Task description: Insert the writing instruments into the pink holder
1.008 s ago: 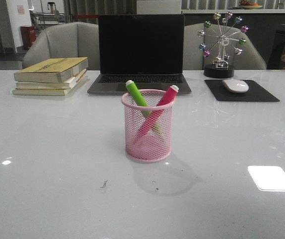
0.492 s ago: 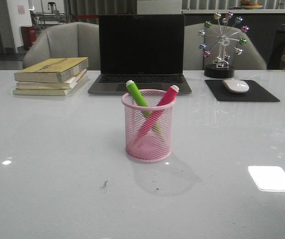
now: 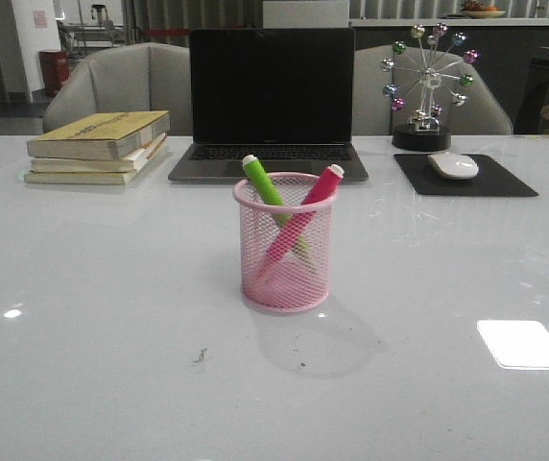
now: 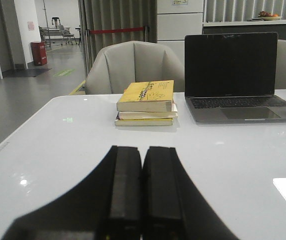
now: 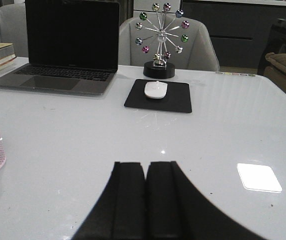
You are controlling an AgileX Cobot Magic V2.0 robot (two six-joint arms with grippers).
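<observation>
Already both in: green pen and pink pen crossed inside the pink cup, white ends leaning past the rim. Left gripper and right gripper closed tight, empty, well apart from cup; right nearer, probably.

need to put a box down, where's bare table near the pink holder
Bare table spans the whole near side, left and right of the pink holder. The far edge is crowded: books, laptop, mouse pad, ferris-wheel ornament.
</observation>
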